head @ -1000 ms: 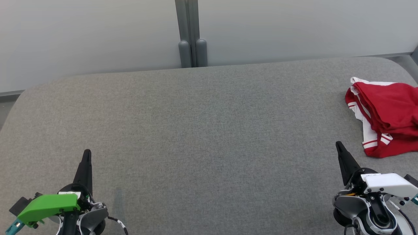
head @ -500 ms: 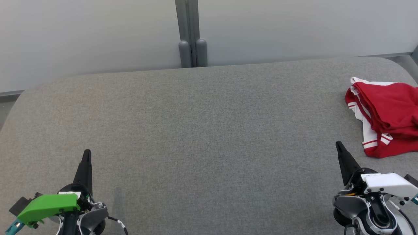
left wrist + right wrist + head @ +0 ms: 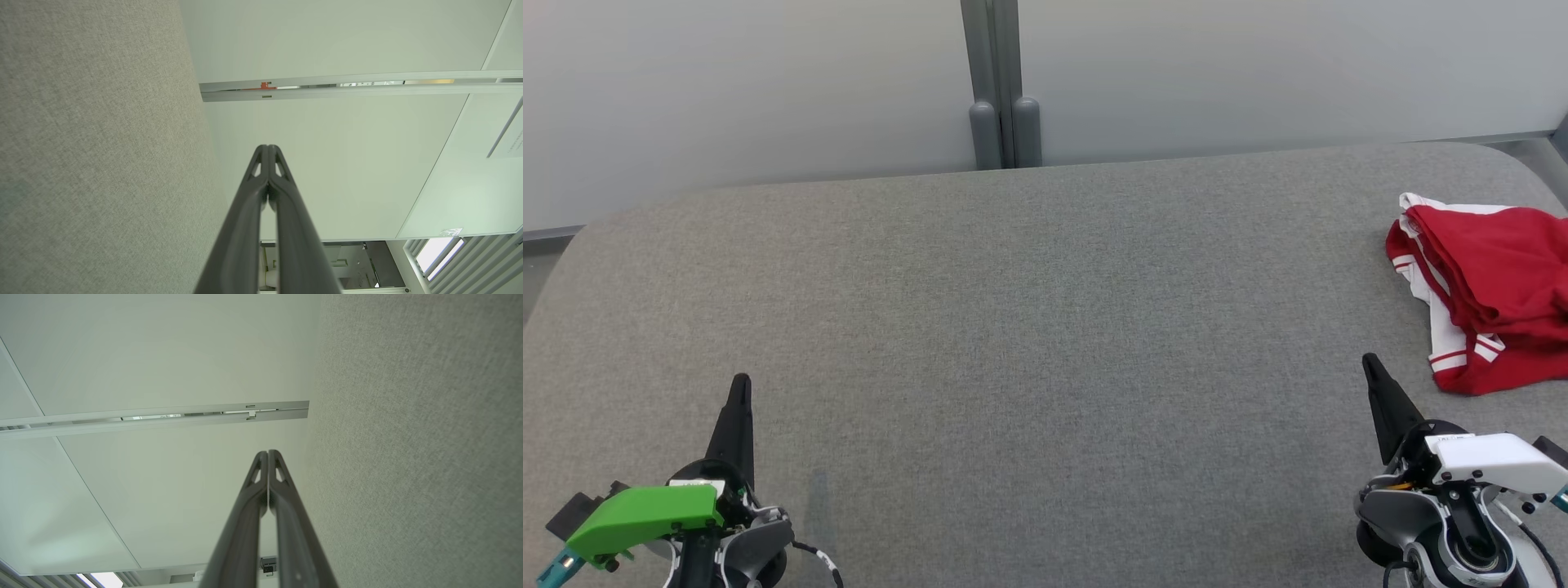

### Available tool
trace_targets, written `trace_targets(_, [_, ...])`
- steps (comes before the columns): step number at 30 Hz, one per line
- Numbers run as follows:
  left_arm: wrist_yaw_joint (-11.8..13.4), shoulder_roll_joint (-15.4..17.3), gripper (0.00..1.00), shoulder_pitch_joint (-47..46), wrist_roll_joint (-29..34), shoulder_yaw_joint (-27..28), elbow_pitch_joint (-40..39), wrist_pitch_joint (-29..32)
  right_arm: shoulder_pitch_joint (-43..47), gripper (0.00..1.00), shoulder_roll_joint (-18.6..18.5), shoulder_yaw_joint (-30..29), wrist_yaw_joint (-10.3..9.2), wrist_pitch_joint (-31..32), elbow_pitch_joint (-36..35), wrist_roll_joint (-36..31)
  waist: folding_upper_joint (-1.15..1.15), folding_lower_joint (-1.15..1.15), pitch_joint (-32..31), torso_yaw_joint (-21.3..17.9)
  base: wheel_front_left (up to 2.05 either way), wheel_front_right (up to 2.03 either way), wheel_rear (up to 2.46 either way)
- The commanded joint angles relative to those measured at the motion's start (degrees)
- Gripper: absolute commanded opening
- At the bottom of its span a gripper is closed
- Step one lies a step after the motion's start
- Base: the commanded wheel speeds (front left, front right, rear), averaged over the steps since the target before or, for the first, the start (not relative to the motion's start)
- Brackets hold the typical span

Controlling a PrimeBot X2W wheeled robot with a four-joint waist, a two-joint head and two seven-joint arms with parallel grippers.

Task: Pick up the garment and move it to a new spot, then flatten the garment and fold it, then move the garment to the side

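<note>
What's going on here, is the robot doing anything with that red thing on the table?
Nothing is being handled right now. The red and white garment lies in what looks like a folded bundle at the right edge of the grey table. The left tool and the right tool are both shut and empty at the near side of the table. The right one is close to the garment but not touching it.

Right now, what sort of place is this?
Probably an office-style test room: a grey fabric-covered table, pale partition panels behind it, and window blinds in the left wrist view.
</note>
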Motion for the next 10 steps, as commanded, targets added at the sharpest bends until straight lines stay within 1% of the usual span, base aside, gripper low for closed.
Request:
trace_targets(1, [-0.2,0.4,0.0,-0.6,0.0,0.2,-0.1,0.2,-0.3,0.0,-0.3,-0.1,0.02,0.2,-0.3,0.4,0.0,0.0,0.0,0.0,0.0,0.0,0.0])
trace_targets(10, [-0.2,0.4,0.0,-0.6,0.0,0.2,-0.1,0.2,-0.3,0.0,-0.3,-0.1,0.02,0.2,-0.3,0.4,0.0,0.0,0.0,0.0,0.0,0.0,0.0])
